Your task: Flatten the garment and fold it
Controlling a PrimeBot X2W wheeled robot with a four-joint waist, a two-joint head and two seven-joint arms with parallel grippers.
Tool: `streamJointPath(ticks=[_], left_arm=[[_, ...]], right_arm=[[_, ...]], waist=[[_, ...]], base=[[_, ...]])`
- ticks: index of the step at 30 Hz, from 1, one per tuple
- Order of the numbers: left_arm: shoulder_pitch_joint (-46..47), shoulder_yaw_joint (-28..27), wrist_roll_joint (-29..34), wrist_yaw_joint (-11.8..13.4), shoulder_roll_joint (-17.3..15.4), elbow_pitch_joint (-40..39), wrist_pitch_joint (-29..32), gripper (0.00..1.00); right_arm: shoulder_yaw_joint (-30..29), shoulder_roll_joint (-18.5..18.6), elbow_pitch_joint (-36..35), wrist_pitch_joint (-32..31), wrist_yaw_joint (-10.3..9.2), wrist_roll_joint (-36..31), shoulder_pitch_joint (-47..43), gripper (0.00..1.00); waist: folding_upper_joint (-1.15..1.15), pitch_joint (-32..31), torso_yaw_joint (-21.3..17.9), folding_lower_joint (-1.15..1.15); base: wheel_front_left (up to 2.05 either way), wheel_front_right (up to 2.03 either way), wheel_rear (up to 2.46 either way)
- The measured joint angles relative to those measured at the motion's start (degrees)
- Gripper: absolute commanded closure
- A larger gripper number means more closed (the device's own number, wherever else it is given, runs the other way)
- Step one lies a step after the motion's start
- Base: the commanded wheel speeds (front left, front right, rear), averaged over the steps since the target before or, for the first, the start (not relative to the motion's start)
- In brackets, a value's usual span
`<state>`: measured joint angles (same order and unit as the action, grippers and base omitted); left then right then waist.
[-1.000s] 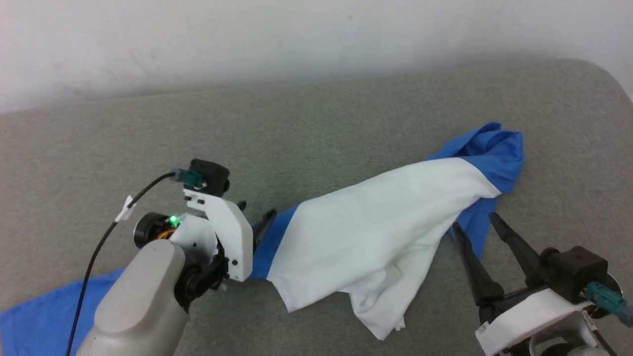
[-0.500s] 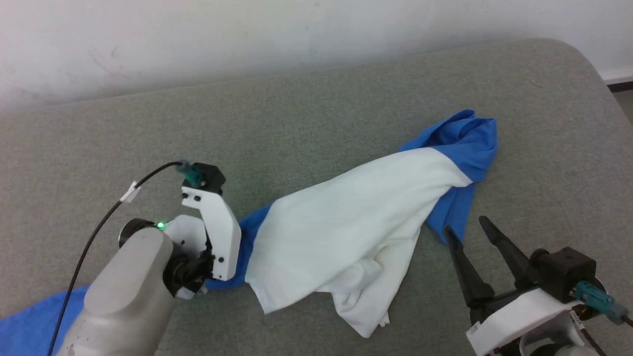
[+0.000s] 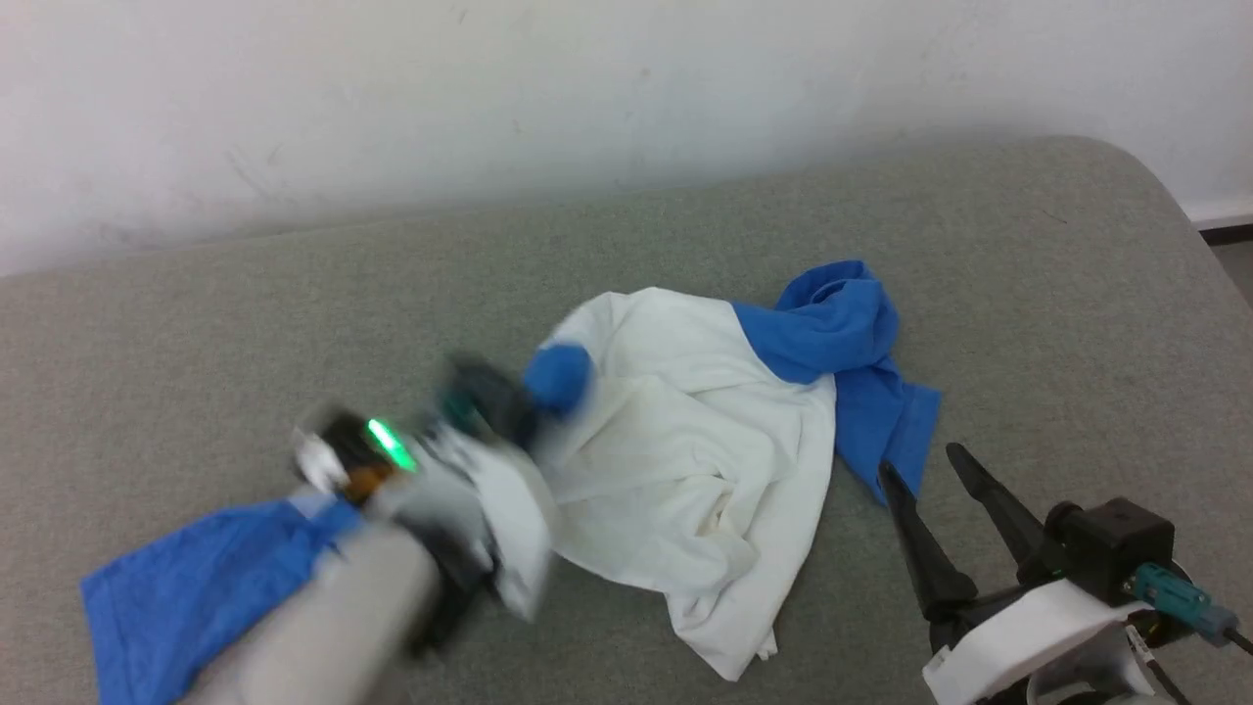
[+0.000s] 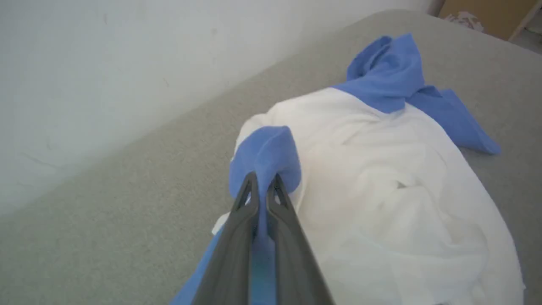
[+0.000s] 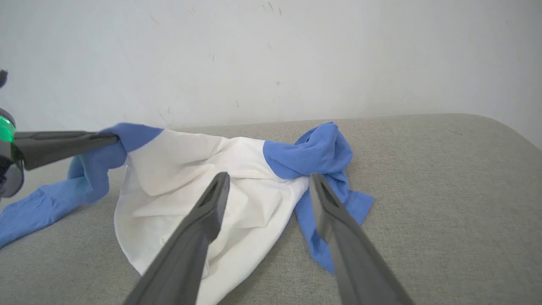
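Observation:
The garment (image 3: 685,450) lies bunched on the grey padded surface: white body in the middle, one blue sleeve (image 3: 196,578) trailing to the near left, the other blue sleeve (image 3: 842,333) heaped at the right. My left gripper (image 3: 536,390), blurred in the head view, is shut on a blue fold (image 4: 267,150) at the garment's left shoulder and holds it raised off the surface. In the left wrist view the left gripper (image 4: 262,180) has its two fingers pressed together over that fold. My right gripper (image 3: 920,462) stands open just right of the blue cuff and holds nothing; the right wrist view shows blue cuff and bare grey surface between its fingers.
The grey padded surface (image 3: 196,323) runs back to a white wall (image 3: 587,88) and ends in a rounded corner (image 3: 1155,186) at the far right. Past that corner lies a brown box (image 4: 487,12).
My left gripper has shut on the blue shoulder fold and swung up and to the right, bunching the stretched-out garment. The head camera has shifted. The right gripper has stayed open in place.

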<state>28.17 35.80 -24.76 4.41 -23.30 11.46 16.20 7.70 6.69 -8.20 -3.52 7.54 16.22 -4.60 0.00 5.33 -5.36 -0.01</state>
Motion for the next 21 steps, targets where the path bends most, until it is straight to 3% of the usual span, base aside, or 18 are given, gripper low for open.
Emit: streamJointPath(ticks=[5,6,7,13,21], left_arm=[[-10.9,9.8,0.9,-1.2,4.7,-1.5,1.0,1.0],[-12.4,11.1,0.8,-1.5,5.6,-1.2,1.5,0.66],[-13.7,12.0,0.5,-1.7,6.3,-1.1,1.5,0.0],[-15.2,12.0,0.1,-1.2,7.6,-4.9,-2.8,0.0],[-13.8,1.9,-5.8,2.8,7.1,-10.1,-4.0,0.0]], right_arm=[[-0.4,-0.7,0.0,-0.2,0.0,0.0,-0.4,0.0],[-0.5,-0.7,-0.1,-0.5,0.0,0.0,-0.4,0.0],[-0.5,-0.8,-0.1,-0.5,0.0,0.0,-0.4,0.0],[-1.1,-0.9,-0.5,-1.0,-0.01,-0.1,-0.4,0.0],[-0.9,-1.4,-1.0,-1.1,0.0,-0.2,-0.5,0.0]], waist=[[0.0,0.0,0.4,0.01],[0.0,0.1,0.5,0.0],[0.0,0.1,0.6,0.0],[0.0,0.0,1.3,0.01],[0.0,0.2,1.7,0.0]], base=[[0.0,0.0,0.0],[0.0,0.0,0.0],[0.0,0.0,0.0],[0.0,0.0,0.0],[0.0,0.0,0.0]])
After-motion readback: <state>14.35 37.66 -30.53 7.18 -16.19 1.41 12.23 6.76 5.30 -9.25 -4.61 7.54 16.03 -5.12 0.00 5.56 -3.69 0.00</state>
